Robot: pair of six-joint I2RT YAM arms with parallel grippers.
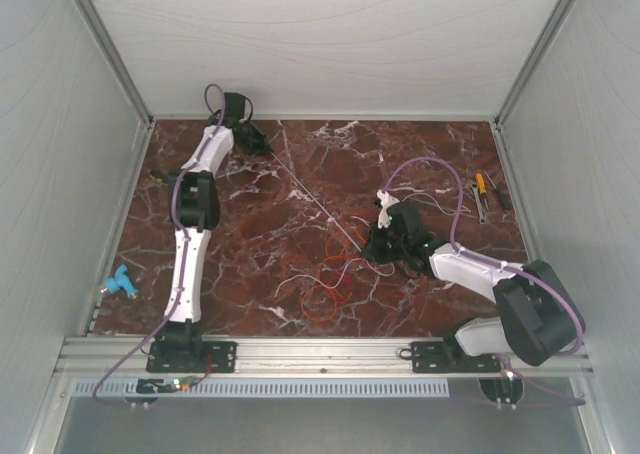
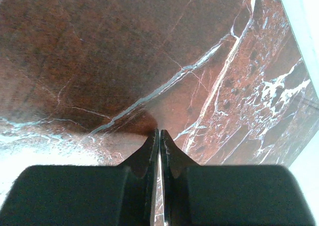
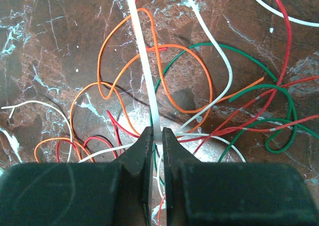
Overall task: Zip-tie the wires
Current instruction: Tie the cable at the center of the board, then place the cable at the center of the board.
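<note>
- My right gripper (image 3: 157, 136) is closed almost fully. Its two black fingertips pinch the zip tie (image 3: 144, 61), which stands up between them as a flat pale strip.
- The strip looks light, thin and smooth. I judge it springy along its length and likely to slide or twist in a weak pinch, so a firm hold on its flat faces near one end suits it best.
- Under and around my right fingertips lie the wires (image 3: 230, 71): orange, red, white and green strands in loose, overlapping loops on the table (image 2: 75, 47). They look limp and very light. I judge they will splay apart unless gathered before the tie goes round.
- From above, the tie runs as one straight diagonal line from my right fingers toward the far left of the table.
- My left gripper (image 2: 159, 136) sits there, shut tight. A pale sliver shows between its fingertips, but I cannot tell whether that is the tie's far end.
</note>
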